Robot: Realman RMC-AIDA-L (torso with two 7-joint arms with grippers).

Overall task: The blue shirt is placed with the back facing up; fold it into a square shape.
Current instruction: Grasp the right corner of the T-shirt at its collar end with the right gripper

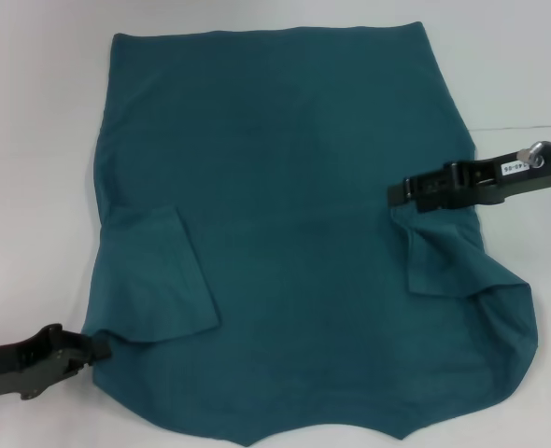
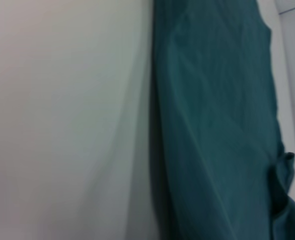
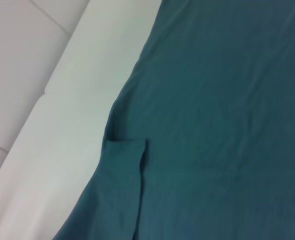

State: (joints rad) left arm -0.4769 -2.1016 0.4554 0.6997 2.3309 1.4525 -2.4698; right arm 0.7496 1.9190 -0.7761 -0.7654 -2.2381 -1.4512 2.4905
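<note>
The blue shirt [image 1: 294, 215] lies spread flat on the white table [image 1: 33, 187], with both short sleeves folded inward onto the body. The left sleeve flap [image 1: 154, 280] lies at the near left and the right sleeve flap [image 1: 444, 252] at the right. My left gripper [image 1: 100, 345] is at the shirt's near left edge, its tip touching the cloth just below the left flap. My right gripper [image 1: 397, 193] reaches in from the right, its tip over the top corner of the right flap. The shirt also shows in the left wrist view [image 2: 217, 130] and in the right wrist view [image 3: 227, 100].
The white table shows bare to the left of the shirt [image 2: 62, 120] and to its right [image 1: 528, 93]. The shirt's neck end [image 1: 322, 431] reaches the bottom of the head view. A thin seam line [image 1: 509, 129] crosses the table at the right.
</note>
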